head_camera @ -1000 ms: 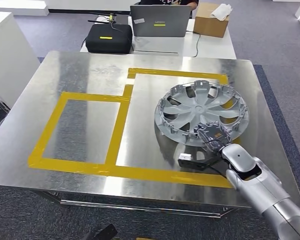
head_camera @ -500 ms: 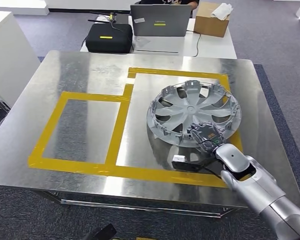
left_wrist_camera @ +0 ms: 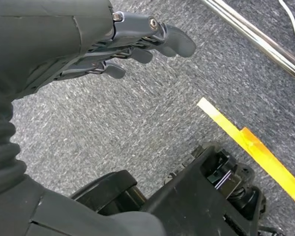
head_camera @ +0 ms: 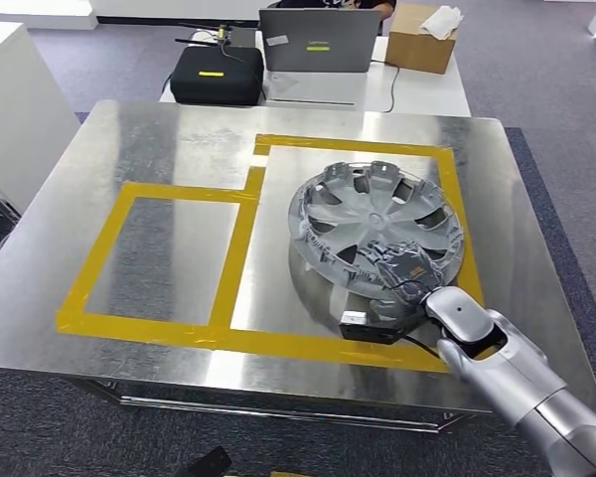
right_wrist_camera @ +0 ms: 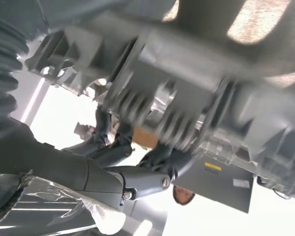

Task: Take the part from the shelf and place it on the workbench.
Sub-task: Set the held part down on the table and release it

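The part is a silver hubcap (head_camera: 375, 224), tilted over the steel workbench (head_camera: 168, 139) inside the right-hand yellow taped rectangle (head_camera: 355, 146). My right hand (head_camera: 409, 270) grips its near rim, which is raised off the surface; whether the far rim touches the bench I cannot tell. In the right wrist view the hubcap's ribbed underside (right_wrist_camera: 198, 64) lies blurred just above the dark fingers (right_wrist_camera: 138, 179). My left hand (left_wrist_camera: 138, 44) hangs over grey carpet with its fingers stretched out and nothing in it.
A second, smaller taped rectangle (head_camera: 160, 258) marks the bench's left half. Behind the bench a white table carries a black case (head_camera: 217, 77), a laptop (head_camera: 318, 42) and a cardboard box (head_camera: 419, 40), with a person (head_camera: 370, 6) seated there. A white cabinet (head_camera: 10, 109) stands at the left.
My right hand has carried the hubcap leftward over the bench, so it now lies within the taped rectangle instead of overlapping its right edge.
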Tool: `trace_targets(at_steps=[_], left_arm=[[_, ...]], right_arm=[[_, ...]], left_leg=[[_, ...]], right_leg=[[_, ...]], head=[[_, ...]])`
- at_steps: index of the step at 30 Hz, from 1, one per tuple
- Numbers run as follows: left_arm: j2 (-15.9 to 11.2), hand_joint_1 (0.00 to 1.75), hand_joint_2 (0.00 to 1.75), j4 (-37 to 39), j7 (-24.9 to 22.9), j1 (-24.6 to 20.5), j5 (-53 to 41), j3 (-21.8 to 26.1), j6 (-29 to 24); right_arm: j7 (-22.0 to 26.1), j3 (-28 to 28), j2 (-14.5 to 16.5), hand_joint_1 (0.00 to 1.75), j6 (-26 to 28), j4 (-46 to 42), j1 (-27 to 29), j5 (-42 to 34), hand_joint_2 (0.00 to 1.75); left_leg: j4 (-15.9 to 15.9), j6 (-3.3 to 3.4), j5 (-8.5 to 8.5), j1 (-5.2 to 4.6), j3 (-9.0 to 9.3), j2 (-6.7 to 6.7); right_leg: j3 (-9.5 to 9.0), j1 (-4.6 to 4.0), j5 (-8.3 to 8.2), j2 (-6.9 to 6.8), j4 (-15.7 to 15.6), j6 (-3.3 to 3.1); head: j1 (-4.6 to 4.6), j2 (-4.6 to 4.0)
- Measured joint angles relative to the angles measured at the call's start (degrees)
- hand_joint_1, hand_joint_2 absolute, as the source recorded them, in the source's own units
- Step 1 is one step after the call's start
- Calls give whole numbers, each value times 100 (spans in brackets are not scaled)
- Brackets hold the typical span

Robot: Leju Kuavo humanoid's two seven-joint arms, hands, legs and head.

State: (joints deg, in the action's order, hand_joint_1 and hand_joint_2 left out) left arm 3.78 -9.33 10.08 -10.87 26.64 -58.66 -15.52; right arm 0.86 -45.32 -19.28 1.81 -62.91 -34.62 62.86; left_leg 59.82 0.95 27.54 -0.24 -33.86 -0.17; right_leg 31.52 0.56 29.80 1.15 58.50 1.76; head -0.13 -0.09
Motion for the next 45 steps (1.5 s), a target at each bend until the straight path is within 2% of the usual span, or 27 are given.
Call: trace_targets(at_steps=[5, 12, 18, 22, 25, 29, 32, 34, 36, 39, 41, 43, 45], left_arm=[[-7, 0, 0, 0, 183, 10, 86, 13, -3], [-18, 0, 0, 0, 361, 34, 141, 56, -59], [-21, 0, 0, 0, 380, 75, 226, 119, -140], [-22, 0, 0, 0, 487, 123, 410, 217, -209], [-27, 0, 0, 0, 831, 204, 655, 393, -202], [-38, 0, 0, 0, 1090, 349, 814, 585, -207], [-41, 0, 0, 0, 1094, 408, 935, 705, -283], [-43, 0, 0, 0, 1108, 455, 1017, 779, -328], [-45, 0, 0, 1, 1150, 511, 1114, 855, -361], [-46, 0, 0, 2, 1211, 568, 1238, 973, -405], [-37, 0, 0, 2, 1225, 579, 1278, 1029, -425], [-22, 0, 0, 2, 1233, 575, 1303, 1070, -450], [-4, 0, 0, 2, 1251, 571, 1346, 1110, -480]], right_arm=[[-190, 91, -1, 0, -250, -206, -42, -555, 0], [-294, 388, -56, 0, -169, -518, 89, -1020, 0], [-436, 728, -186, 0, -15, -1128, 389, -1295, 0], [-495, 916, -349, 0, 18, -1664, 532, -1197, 0], [-552, 928, -484, 0, 89, -2048, 569, -822, 0], [-781, 1025, -949, 0, 325, -2823, 863, -392, 0], [-1027, 1420, -1477, 0, 801, -3571, 1676, 84, 0], [-1111, 2031, -1822, 0, 1173, -4216, 2684, 453, 0], [-1123, 2874, -1984, 0, 1521, -4871, 3892, 759, 0], [-1146, 4069, -1943, 0, 1964, -5751, 5477, 984, 0], [-1153, 4658, -1861, 0, 2133, -6189, 6219, 1036, 0], [-1156, 5056, -1750, 0, 2181, -6467, 6680, 1013, 0], [-1059, 5375, -1457, 0, 2193, -6673, 7047, 839, 0]], left_leg=[[0, 0, 0, 0, -3, 0], [0, 0, 0, 0, -6, 0], [1, 0, 1, 0, -9, 0], [0, 1, 1, 0, -12, 1], [1, 1, 1, 0, -12, 0], [3, 2, 2, 0, -17, -17], [5, 13, 12, -1, -13, -49], [5, 20, 30, -2, -7, -82], [18, 31, 53, -10, -7, -101], [-9, 113, 73, -40, 24, -97], [-204, 163, 0, -9, 154, -64], [-374, 194, -79, 37, 269, -11], [-400, 198, -94, 54, 282, 17]], right_leg=[[5, 0, 0, 1, 0, 0], [10, 0, 0, 1, 0, 0], [12, 0, 0, 0, 0, 0], [14, 0, 0, 6, 0, 0], [19, 1, 1, 3, -1, 0], [23, 2, 6, -21, -3, 2], [23, 2, 26, -53, -11, 11], [2, 2, 51, -88, -17, 21], [-29, 12, 62, -105, -31, 32], [-71, 36, 49, -93, -97, 83], [-81, 31, 103, -80, -76, 98], [110, 32, 349, -76, 313, 113], [455, 59, 658, -79, 981, 161]], head=[[0, 0], [0, 0], [0, 0], [0, 0], [-1, 0], [0, 0], [1, 0], [3, 0], [2, 0], [-3, 0], [2, 0], [19, 0], [31, 0]])
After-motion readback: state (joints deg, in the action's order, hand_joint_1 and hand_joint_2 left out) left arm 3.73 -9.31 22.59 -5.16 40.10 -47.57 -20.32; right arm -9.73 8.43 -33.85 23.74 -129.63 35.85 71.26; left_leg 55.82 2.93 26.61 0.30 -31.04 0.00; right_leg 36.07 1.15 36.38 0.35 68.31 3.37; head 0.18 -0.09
